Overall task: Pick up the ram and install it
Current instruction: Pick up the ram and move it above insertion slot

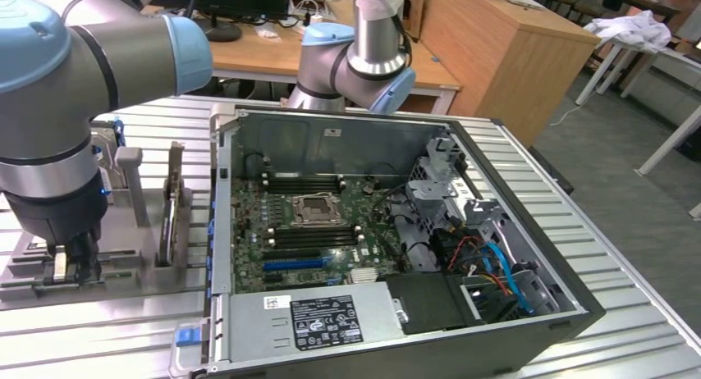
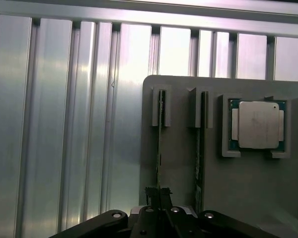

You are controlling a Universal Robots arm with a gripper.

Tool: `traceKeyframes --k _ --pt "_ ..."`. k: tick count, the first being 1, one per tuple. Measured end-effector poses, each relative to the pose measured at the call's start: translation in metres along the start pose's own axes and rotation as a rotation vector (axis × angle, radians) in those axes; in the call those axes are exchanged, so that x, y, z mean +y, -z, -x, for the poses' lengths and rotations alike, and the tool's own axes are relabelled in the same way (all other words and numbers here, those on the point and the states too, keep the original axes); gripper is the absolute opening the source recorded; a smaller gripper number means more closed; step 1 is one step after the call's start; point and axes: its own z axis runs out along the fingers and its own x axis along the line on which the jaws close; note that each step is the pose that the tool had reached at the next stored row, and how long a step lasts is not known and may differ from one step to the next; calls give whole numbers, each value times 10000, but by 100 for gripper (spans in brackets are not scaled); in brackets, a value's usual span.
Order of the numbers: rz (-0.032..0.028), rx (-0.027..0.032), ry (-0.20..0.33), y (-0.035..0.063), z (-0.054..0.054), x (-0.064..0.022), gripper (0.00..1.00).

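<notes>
Tool directly over ram, which stands on edge in slotted grey holder on desk, upper edge exposed for grasping; whether tool is clamped or open cannot be told. Second stick just beside; open computer case apart.

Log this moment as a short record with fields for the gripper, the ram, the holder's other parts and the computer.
gripper: gripper is low over the grey holder, at the middle of the ram
ram: ram stands on edge in a holder slot, not lifted out
second stick: second stick stands on edge in the neighbouring slot
processor chip: processor chip lies flat in a holder pocket beside the sticks
computer case: computer case is open, on the exterior view's right of the arm
motherboard: motherboard is exposed inside the case
</notes>
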Motion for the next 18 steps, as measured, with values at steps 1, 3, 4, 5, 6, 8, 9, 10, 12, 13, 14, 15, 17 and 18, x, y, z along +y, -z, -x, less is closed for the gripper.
traceKeyframes --k 1,3,4,5,6,8,9,10,12,13,14,15,17,18 --pt "0 0 0 4 0 0 11" --pt "1 0 0 11 0 1 11" --pt "0 0 0 15 0 1 11" --pt "0 -1 0 19 1 1 11" --pt "-2 -2 0 20 1 1 11" --pt "-2 -2 -4 21 1 1 11" --pt "-1 -1 -14 22 1 0 11" --pt "-1 -2 -27 23 1 0 11" --pt "-1 -3 -62 23 0 -1 11" --pt "-2 -3 -77 23 0 -1 11" --pt "-2 -4 -83 23 0 -1 11" --pt "-3 -4 -83 23 0 -1 11" --pt "-2 -4 -84 23 1 -1 11" --pt "-3 -4 -84 24 1 -1 11"
